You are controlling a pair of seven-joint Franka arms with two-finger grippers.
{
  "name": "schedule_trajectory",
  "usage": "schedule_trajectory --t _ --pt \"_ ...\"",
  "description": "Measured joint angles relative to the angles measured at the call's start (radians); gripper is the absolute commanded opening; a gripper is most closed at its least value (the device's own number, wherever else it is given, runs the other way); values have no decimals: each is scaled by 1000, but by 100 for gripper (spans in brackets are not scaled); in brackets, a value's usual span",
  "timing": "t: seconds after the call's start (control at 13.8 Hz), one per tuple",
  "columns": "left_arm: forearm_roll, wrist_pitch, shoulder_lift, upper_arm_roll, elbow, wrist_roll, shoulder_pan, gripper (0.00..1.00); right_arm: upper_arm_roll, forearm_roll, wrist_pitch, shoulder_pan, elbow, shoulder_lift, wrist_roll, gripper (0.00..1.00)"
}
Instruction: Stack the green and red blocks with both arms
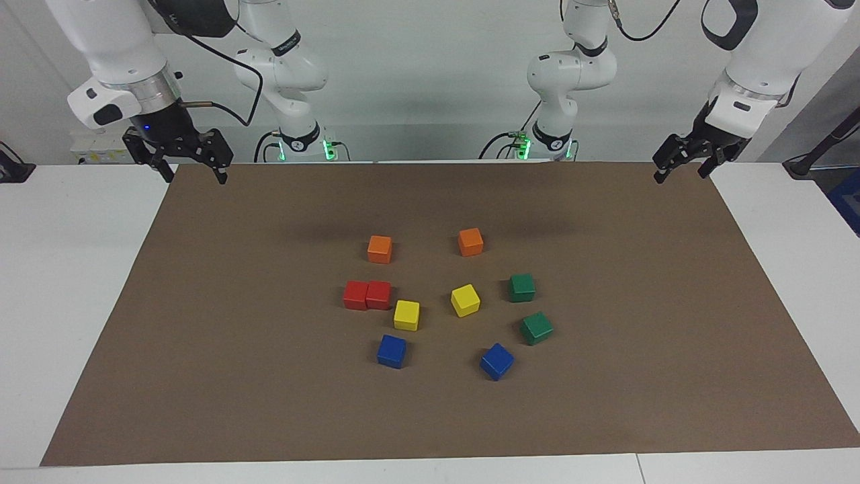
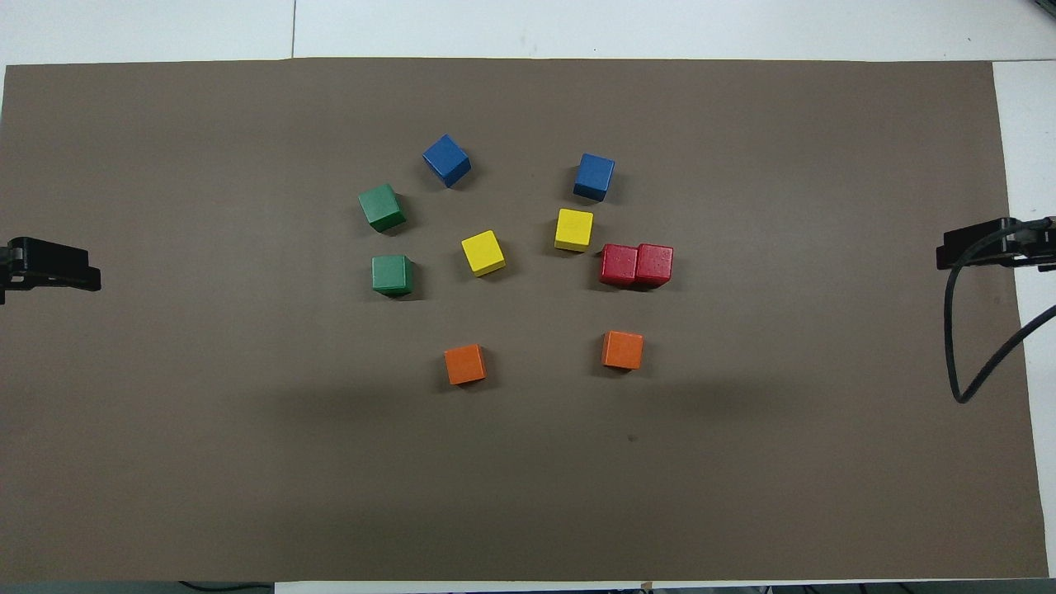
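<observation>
Two red blocks (image 1: 367, 295) sit side by side, touching, on the brown mat toward the right arm's end; they also show in the overhead view (image 2: 637, 264). Two green blocks lie apart toward the left arm's end: one (image 1: 522, 287) nearer to the robots, also seen from overhead (image 2: 392, 275), and one (image 1: 536, 328) farther and turned a little (image 2: 382, 206). My right gripper (image 1: 195, 176) hangs open and empty over the mat's edge at its own end. My left gripper (image 1: 680, 175) hangs open and empty over the mat's edge at its end. Both arms wait.
Two orange cubes (image 1: 379, 249) (image 1: 470, 241) lie nearest to the robots. Two yellow cubes (image 1: 406, 314) (image 1: 465, 300) sit in the middle of the cluster, one close beside the red pair. Two blue cubes (image 1: 392, 351) (image 1: 496, 361) lie farthest. The brown mat (image 1: 201, 376) covers a white table.
</observation>
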Motion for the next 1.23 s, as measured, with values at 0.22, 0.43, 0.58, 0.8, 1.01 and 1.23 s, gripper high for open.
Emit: schedule_trajectory --t 0.22,0.43,0.58,0.8,1.01,1.23 --pt "0 0 0 0 0 1 0 100 0 0 12 0 0 0 0 100" --pt "0 0 -1 -1 0 2 0 100 1 0 23 2 0 0 0 100" --pt "0 1 -2 -1 0 2 0 100 3 0 24 3 0 0 0 100" --pt "0 1 -2 -2 -1 2 0 100 4 0 24 3 0 0 0 100" --pt "-1 3 -3 -13 -5 2 -5 100 4 0 24 3 -1 0 0 100" --pt "-2 38 -4 -25 -29 -29 -66 100 9 0 24 4 -2 0 2 100"
